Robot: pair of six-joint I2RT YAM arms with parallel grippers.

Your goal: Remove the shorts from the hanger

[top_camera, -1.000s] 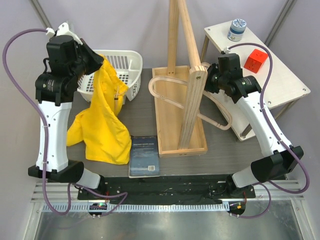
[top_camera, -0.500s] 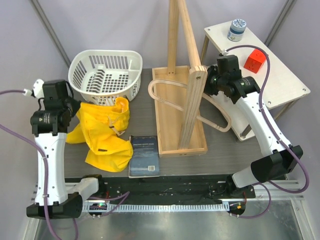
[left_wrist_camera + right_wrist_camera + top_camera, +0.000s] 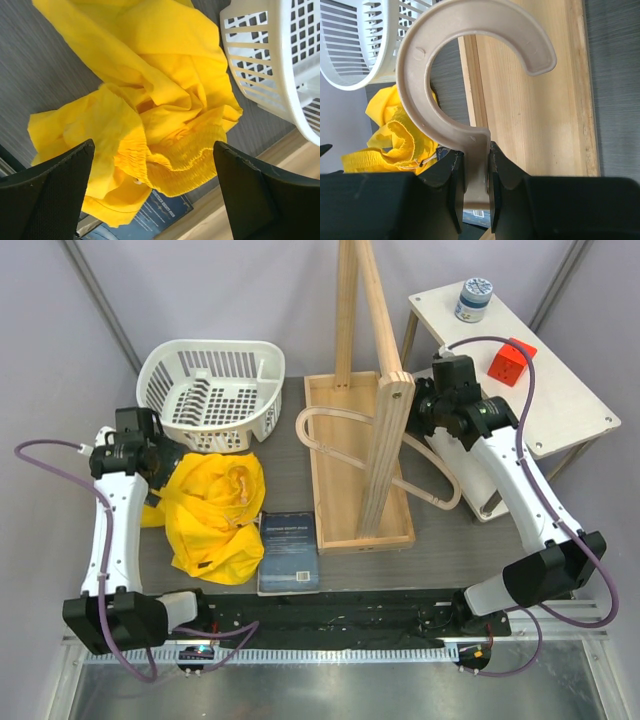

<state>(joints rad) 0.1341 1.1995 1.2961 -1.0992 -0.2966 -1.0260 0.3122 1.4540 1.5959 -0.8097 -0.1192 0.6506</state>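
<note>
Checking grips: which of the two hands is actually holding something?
The right hand, clamped on the hanger below its hook; the left hand is open above the shorts.

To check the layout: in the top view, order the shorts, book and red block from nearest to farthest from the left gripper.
1. shorts, just beside the left gripper.
2. book, at the near edge.
3. red block, far right, at the back.

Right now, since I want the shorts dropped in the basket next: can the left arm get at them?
Probably yes: the left gripper hangs open directly over the shorts, nothing between them.
</note>
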